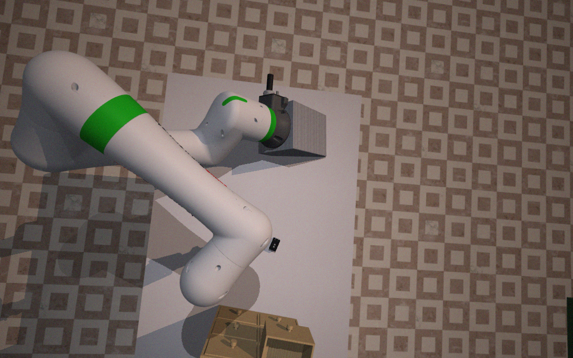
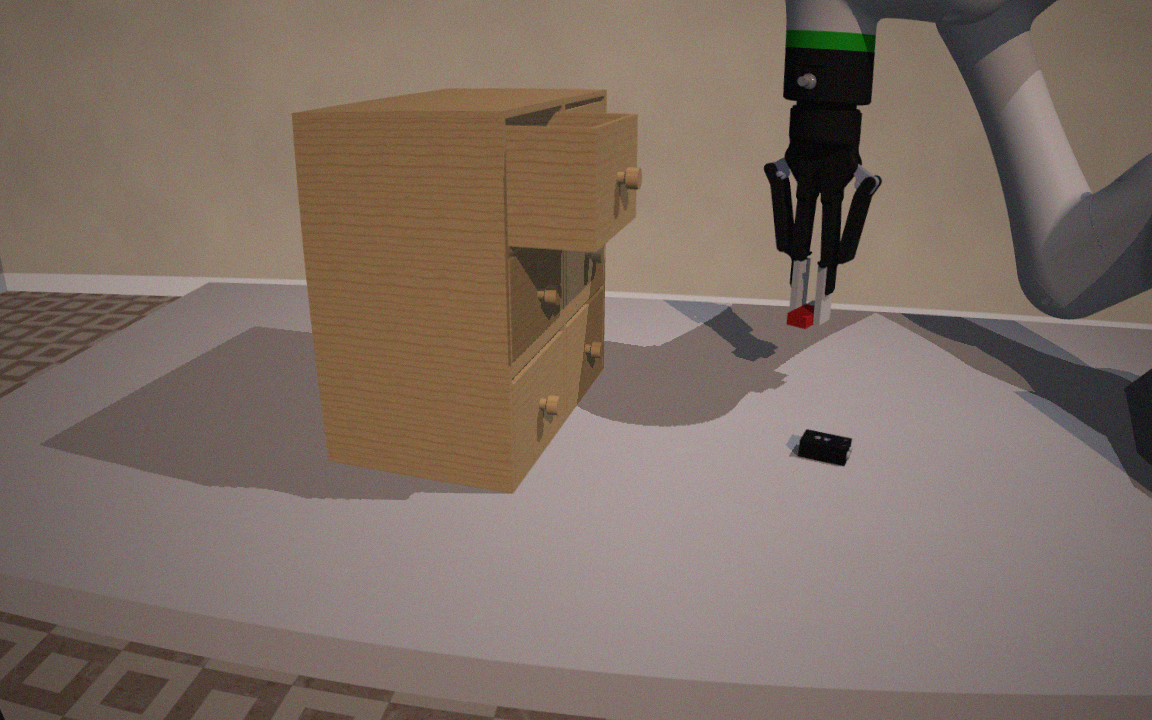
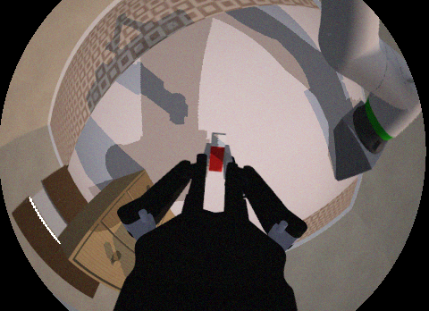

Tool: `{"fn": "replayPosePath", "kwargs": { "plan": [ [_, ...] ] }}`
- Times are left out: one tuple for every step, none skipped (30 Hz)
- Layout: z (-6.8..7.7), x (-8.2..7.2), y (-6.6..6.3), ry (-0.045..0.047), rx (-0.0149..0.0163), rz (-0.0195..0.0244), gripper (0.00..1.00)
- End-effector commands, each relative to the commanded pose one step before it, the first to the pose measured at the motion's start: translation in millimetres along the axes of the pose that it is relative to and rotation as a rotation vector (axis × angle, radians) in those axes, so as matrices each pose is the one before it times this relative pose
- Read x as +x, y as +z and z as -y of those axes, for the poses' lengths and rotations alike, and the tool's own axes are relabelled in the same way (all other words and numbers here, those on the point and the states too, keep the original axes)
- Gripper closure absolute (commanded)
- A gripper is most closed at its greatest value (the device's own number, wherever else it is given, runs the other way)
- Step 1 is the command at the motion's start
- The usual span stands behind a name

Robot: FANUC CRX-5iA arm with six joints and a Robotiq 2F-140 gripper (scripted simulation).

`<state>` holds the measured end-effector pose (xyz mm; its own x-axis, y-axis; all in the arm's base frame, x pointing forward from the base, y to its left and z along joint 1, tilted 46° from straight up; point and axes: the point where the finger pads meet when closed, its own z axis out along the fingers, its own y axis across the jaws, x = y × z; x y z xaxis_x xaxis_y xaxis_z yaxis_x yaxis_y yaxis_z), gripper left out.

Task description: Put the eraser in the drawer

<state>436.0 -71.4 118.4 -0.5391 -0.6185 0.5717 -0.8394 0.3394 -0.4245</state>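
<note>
My gripper (image 2: 809, 304) points straight down and is shut on the small red eraser (image 2: 800, 316), which hangs between the fingertips a little above the table. In the wrist view the eraser (image 3: 216, 159) sits between the two fingers. The wooden chest (image 2: 437, 286) stands to the left, its fronts facing right. Its top-row left drawer (image 2: 571, 179) is pulled out partway and is open at the top. The gripper is to the right of that drawer and lower than it. In the overhead view the chest (image 1: 257, 333) is at the bottom edge, and the arm hides the gripper and the eraser.
A small black block (image 2: 824, 445) lies on the table in front of the gripper; it also shows overhead (image 1: 274, 244). The grey robot base (image 1: 302, 129) stands at the table's far end. The slot under the open drawer (image 2: 553, 295) looks recessed.
</note>
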Motion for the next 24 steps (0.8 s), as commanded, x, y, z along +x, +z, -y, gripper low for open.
{"fn": "replayPosePath", "kwargs": {
  "plan": [
    [-0.59,0.92,-19.46,0.00154,-0.00039,-0.00291,0.89],
    [0.00,0.00,0.00,0.00000,0.00000,0.00000,0.89],
    [0.00,0.00,0.00,0.00000,0.00000,0.00000,0.89],
    [0.00,0.00,0.00,0.00000,0.00000,0.00000,0.89],
    [0.00,0.00,0.00,0.00000,0.00000,0.00000,0.89],
    [0.00,0.00,0.00,0.00000,0.00000,0.00000,0.89],
    [0.00,0.00,0.00,0.00000,0.00000,0.00000,0.89],
    [-0.01,-0.06,-0.01,-0.00058,0.00000,0.00000,0.89],
    [-0.04,-0.39,-0.05,-0.00386,0.00000,0.00002,0.89],
    [-0.10,-1.00,-0.12,-0.00982,-0.00001,0.00006,0.89],
    [-0.16,-1.82,-0.21,-0.01787,-0.00001,0.00011,0.89],
    [-0.21,-2.79,-0.31,-0.02744,-0.00002,0.00017,0.89],
    [-0.22,-3.89,-0.42,-0.03802,-0.00002,0.00022,0.89],
    [-0.13,-5.04,-0.52,-0.04914,-0.00001,0.00028,0.89],
    [0.07,-6.21,-0.60,-0.06036,0.00000,0.00032,0.89],
    [0.43,-7.35,-0.65,-0.07130,0.00002,0.00035,0.89],
    [0.96,-8.41,-0.67,-0.08161,0.00005,0.00035,0.89],
    [0.00,0.00,0.00,0.00000,0.00000,0.00000,0.89],
    [1.68,-9.33,-0.66,-0.09099,0.00007,0.00034,0.89],
    [0.00,0.00,0.00,0.00000,0.00000,0.00000,0.89],
    [2.57,-10.06,-0.60,-0.09918,0.00009,0.00031,0.89],
    [0.00,0.00,0.00,0.00000,0.00000,0.00000,0.89],
    [0.00,0.00,0.00,0.00000,0.00000,0.00000,0.89],
    [3.59,-10.56,-0.51,-0.10598,0.00010,0.00025,0.89]
  ]
}}
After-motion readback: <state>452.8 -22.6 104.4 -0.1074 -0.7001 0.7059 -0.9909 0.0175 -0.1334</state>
